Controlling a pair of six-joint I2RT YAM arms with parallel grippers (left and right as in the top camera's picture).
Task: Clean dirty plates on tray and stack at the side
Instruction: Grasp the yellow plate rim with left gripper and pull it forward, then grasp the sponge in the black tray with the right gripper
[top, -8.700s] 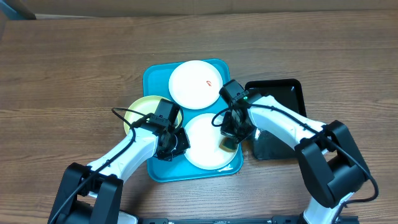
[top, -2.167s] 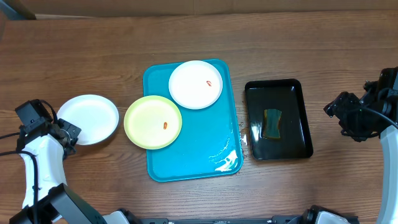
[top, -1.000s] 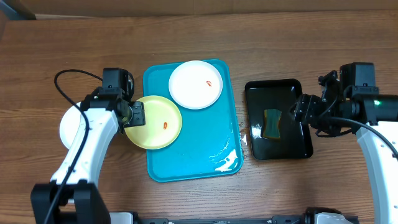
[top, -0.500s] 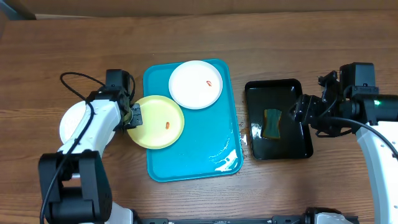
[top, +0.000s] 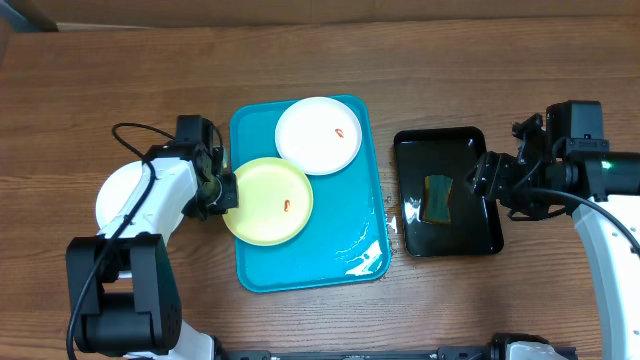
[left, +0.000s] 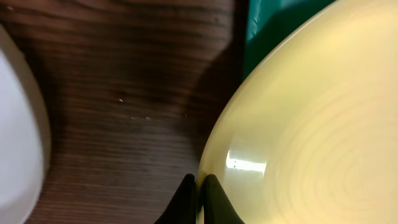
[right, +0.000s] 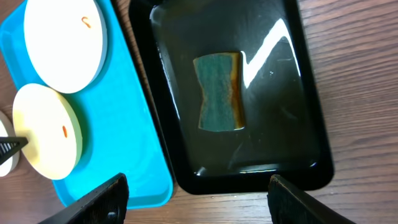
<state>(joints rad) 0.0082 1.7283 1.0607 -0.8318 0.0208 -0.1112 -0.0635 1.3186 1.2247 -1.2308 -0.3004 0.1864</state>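
- Three plates show on my overhead feed: a yellow-green plate (top: 268, 200) and a white plate with a red smear (top: 318, 135) on the turquoise tray (top: 345, 255), and a plain white plate (top: 112, 196) on the table to the left, partly under my left arm.
- The yellow-green plate lies mostly on the tray. Its left edge overhangs the tray's left rim, and it carries a small orange mark right of its middle.
- My left gripper (top: 224, 192) sits at that overhanging edge. In the left wrist view the two fingertips (left: 186, 198) are nearly together, pinching the plate's rim between them.
- The plain white plate is just beside this gripper, on its far side from the tray.
- My right gripper (top: 487, 180) hangs above the right side of the black tray (top: 470, 140), well apart from every plate. Its fingers (right: 102, 200) are spread wide and hold nothing.
- A sponge (right: 217, 92) lies in the black tray, untouched.
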